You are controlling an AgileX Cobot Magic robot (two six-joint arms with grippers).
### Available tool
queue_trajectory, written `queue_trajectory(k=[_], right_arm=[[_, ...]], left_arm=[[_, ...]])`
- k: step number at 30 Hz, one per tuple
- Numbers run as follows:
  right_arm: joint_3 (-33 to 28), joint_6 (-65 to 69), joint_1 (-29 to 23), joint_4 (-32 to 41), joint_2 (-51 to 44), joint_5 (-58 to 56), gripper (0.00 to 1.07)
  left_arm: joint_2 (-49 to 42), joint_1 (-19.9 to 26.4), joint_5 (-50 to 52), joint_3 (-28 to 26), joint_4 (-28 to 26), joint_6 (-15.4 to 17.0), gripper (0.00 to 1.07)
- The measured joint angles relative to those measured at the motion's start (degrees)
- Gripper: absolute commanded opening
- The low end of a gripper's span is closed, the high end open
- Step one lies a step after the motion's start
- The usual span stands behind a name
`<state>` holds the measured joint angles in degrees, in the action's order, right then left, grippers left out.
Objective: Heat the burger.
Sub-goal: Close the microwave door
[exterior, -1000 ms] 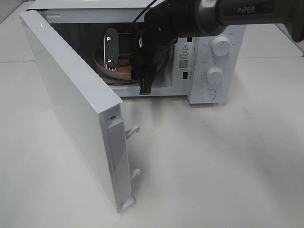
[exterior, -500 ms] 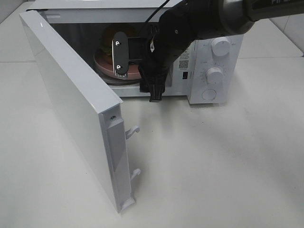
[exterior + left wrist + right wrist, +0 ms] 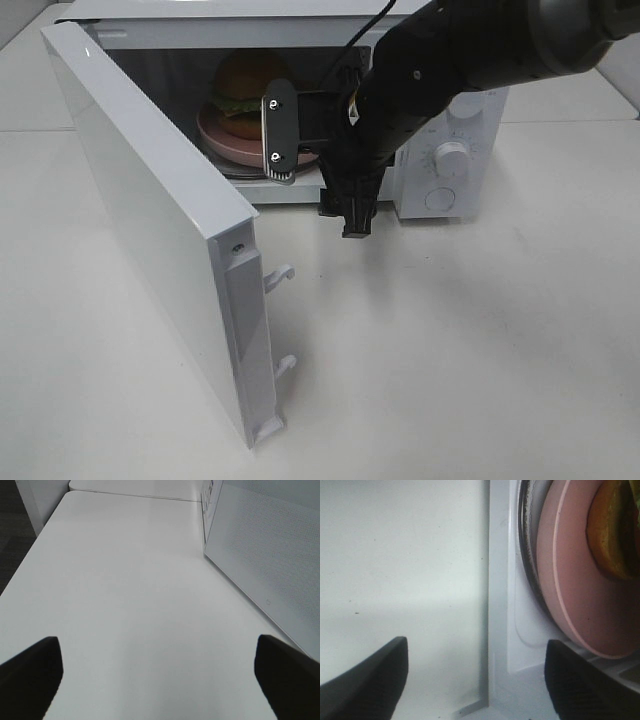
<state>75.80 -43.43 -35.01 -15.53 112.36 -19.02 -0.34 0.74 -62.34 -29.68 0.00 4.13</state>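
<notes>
Two hands are mine, though the high camera shows only one. My right hand (image 3: 318, 195) hangs at the mouth of the boxy white microwave oven (image 3: 455, 195). It is rolled on its side with its fingers (image 3: 279, 140) spread wide and nothing between them. Just past it, deeper in the cavity, sits the round burger (image 3: 245, 85) with its golden-brown domed bun, frilly green lettuce and dark patty. It rests on a flat round pink plate (image 3: 212, 138), and the hand touches neither. Off to the hand's left the oven's flat white door (image 3: 150, 200) stands swung open over the pale worktop (image 3: 450, 350).

From my left wrist, my left hand (image 3: 155, 680) is opened wide and empty, its dark fingers (image 3: 30, 675) far apart above the worktop (image 3: 125, 580). Ahead of it and off to one side rises the door (image 3: 265, 565), its dotted panel turned toward the hand.

From my right wrist, my right hand (image 3: 475, 680) holds nothing, its fingers (image 3: 365, 680) well apart. Beyond the fingertips come the oven's white front sill (image 3: 497, 605), the dark rim of the glass turntable (image 3: 527, 565) and the pink plate (image 3: 575, 595) lying on it. The burger (image 3: 610, 535) sits on the plate with only its edge in shot. One finger hangs over the worktop (image 3: 395, 555), and the other is in front of the sill.
</notes>
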Motion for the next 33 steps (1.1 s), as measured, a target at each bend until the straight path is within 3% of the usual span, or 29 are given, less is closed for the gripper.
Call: queue_trajectory(k=[21, 33], right_arm=[[-19.4, 19.0, 0.0, 0.3, -20.2, 0.0, 0.74], [-24.9, 30.7, 0.0, 0.6, -26.6, -1.9, 0.74]], left_arm=[[0.0, 0.0, 0.0, 0.0, 0.0, 0.0, 0.97], [0.0, 0.0, 0.0, 0.0, 0.0, 0.0, 0.97]])
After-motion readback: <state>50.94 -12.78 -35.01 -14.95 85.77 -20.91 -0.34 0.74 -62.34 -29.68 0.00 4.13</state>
